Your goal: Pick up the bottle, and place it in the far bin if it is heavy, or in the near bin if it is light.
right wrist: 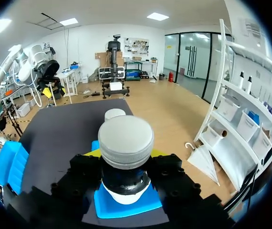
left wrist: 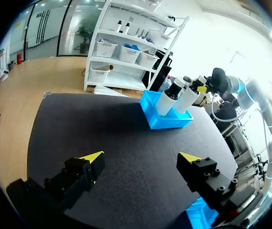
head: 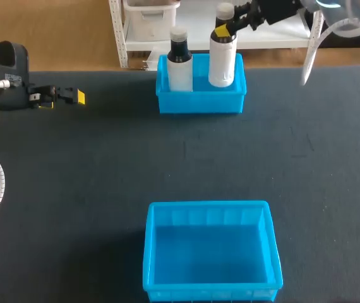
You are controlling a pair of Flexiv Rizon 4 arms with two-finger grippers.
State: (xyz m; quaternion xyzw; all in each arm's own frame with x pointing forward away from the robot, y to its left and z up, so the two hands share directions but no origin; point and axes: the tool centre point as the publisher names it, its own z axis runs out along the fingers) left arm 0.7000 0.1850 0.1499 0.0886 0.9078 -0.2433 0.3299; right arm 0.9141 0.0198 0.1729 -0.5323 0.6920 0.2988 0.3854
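- The right gripper (right wrist: pixel 125 164) is clamped on the neck of the bottle (right wrist: pixel 125 138). Seen from the right wrist, one yellow-tipped finger presses each side just under the grey cap.
- From overhead, the bottle (head: pixel 222 62) stands upright with its long axis vertical, directly below the right gripper (head: pixel 229 26), which holds it at the top from the far right corner.
- The bottle's lower body is inside the walls of the far bin (head: pixel 199 104), toward the bin's right side. Whether its base rests on the bin floor or hangs just above it cannot be told.
- A second bottle (head: pixel 180 63), white-capped, stands upright in the same bin, near the held one on its left and apart from it.
- The left gripper (left wrist: pixel 141 160) has its fingers spread wide with nothing between them. It sits over the dark table (head: pixel 104 177) at its left edge, well apart from both bins.
- The near bin (head: pixel 211 291) sits at the table's near edge, roughly in line with the far bin and well apart from the held bottle.
- The coming move likely turns on the vertical relation. With the bottle already within the far bin's walls, it must settle straight down before the fingers part, and it must keep off the second bottle. The right arm is the only one placed to do this.
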